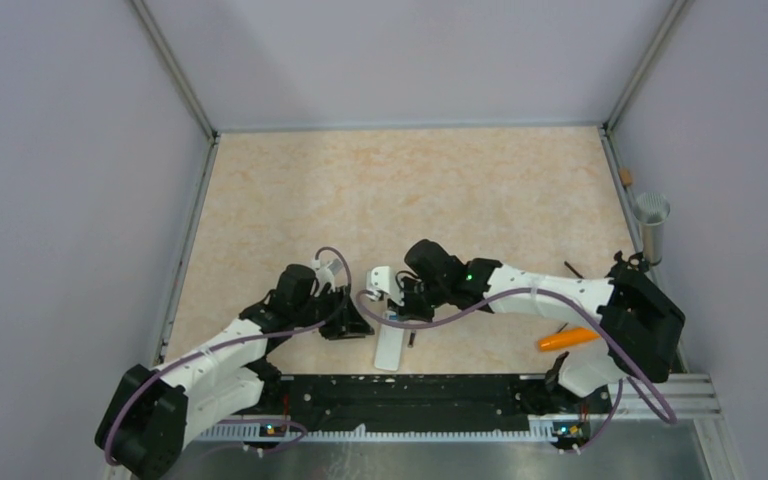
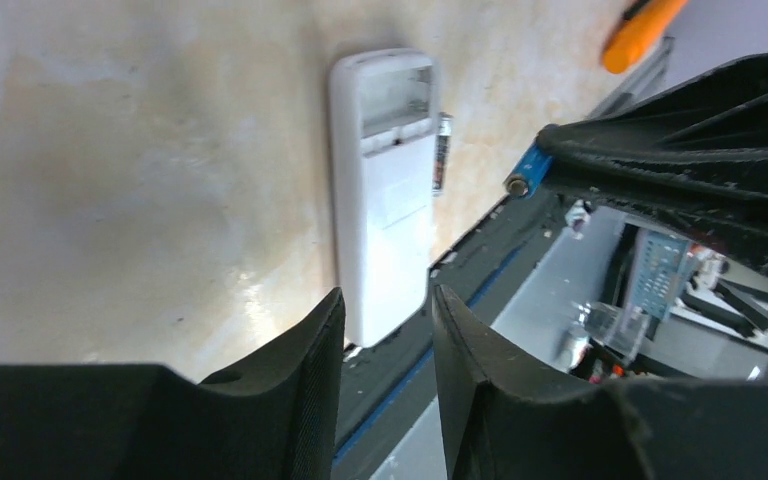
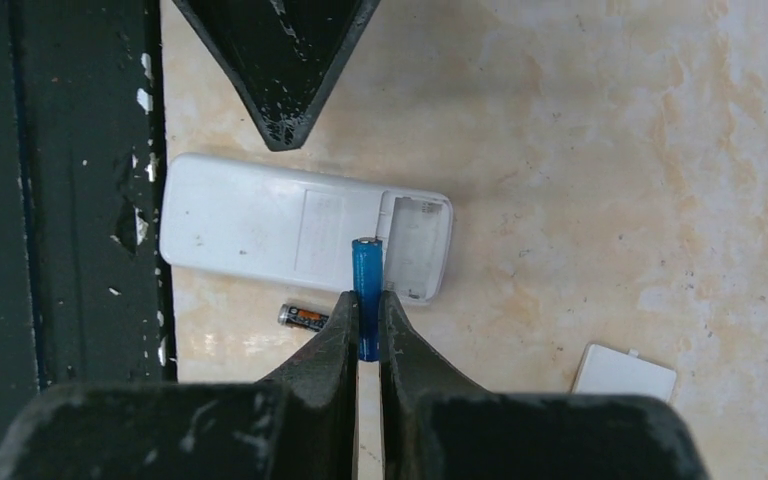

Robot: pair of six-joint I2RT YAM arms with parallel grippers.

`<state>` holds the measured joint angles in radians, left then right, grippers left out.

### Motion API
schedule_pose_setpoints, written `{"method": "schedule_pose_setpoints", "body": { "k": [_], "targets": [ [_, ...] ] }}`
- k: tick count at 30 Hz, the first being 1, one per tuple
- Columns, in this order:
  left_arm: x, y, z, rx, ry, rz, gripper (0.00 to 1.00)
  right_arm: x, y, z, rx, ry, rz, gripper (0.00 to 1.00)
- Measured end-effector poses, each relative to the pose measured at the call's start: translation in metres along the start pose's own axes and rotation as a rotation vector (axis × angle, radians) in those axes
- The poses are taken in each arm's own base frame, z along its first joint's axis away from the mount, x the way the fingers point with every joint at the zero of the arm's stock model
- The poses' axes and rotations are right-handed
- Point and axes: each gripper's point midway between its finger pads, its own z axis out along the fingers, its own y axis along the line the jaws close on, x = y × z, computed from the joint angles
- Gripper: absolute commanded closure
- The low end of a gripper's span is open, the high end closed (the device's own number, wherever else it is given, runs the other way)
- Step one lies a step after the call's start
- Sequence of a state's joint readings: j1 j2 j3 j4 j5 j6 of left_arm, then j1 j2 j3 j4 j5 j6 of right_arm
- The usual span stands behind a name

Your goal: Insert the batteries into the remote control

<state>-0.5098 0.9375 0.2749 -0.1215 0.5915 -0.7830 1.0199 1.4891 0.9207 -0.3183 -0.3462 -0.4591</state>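
Note:
The white remote control lies back up near the table's front edge, with its battery compartment uncovered and nothing showing in it. My right gripper is shut on the blue battery, which hangs just above the inner end of that compartment. The dark battery lies on the table beside the remote. My left gripper is open, its fingertips in the air just left of the remote. In the left wrist view the blue battery pokes out of the right fingers.
The detached white battery cover lies on the table beyond the remote. An orange tapered object rests to the right by the right arm's base. A black rail runs along the near edge. A metal cup stands at the right wall.

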Motion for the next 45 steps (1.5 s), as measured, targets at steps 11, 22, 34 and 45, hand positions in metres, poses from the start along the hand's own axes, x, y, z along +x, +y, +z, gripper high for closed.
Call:
{"method": "schedule_pose_setpoints", "body": {
  "k": [11, 22, 34, 45],
  "targets": [
    [-0.013, -0.043, -0.003, 0.226, 0.028, -0.033, 0.61, -0.022, 0.021, -0.01, -0.008, -0.122, 0.009, 1.0],
    [-0.019, -0.064, -0.009, 0.319, 0.028, -0.03, 0.64, -0.033, 0.025, -0.007, -0.008, -0.176, 0.016, 1.0],
    [-0.02, -0.069, -0.01, 0.342, 0.033, -0.035, 0.7, -0.043, 0.018, -0.011, 0.028, -0.211, 0.015, 1.0],
    [-0.021, -0.07, -0.01, 0.346, 0.029, -0.035, 0.9, -0.045, 0.013, -0.014, 0.064, -0.218, 0.024, 1.0]
  ]
}}
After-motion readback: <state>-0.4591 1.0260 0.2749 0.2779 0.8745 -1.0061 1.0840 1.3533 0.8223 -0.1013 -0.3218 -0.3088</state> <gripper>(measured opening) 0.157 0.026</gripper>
